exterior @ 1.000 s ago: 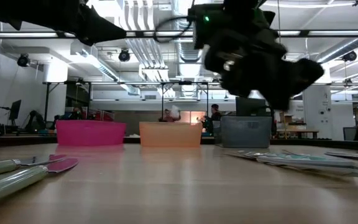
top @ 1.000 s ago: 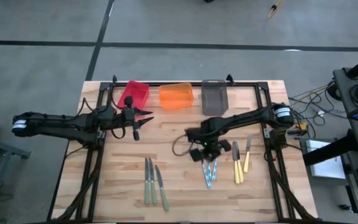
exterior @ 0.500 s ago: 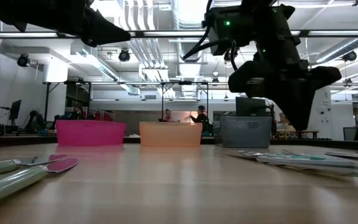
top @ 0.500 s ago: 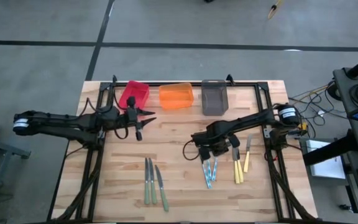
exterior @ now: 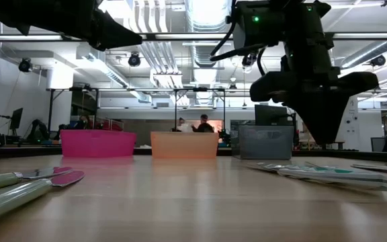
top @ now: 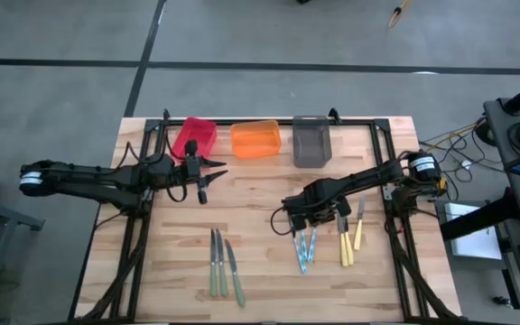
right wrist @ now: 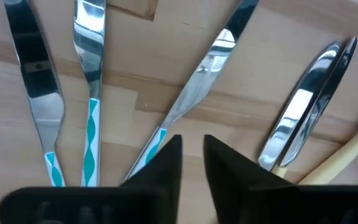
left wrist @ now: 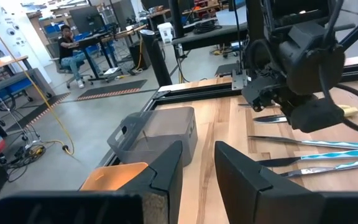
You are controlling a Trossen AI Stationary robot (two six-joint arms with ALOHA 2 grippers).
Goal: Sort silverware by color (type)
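Three green-handled knives (top: 221, 264), three blue-handled knives (top: 306, 250), three yellow-handled utensils (top: 348, 236), and three bins (top: 256, 139).

Pale wooden table (top: 260, 199) of jointed planks, smooth with a soft sheen. Polished, mirror-bright metal knife blades (right wrist: 204, 68) reflect light; their handles look like glossy plastic, teal-and-white patterned (right wrist: 91, 140) or cream (right wrist: 337, 155). At upper centre, three plastic bins: translucent red (top: 194, 136), translucent orange (top: 256, 139), smoky grey (top: 311, 141). Matt black gripper fingers (left wrist: 166, 171).
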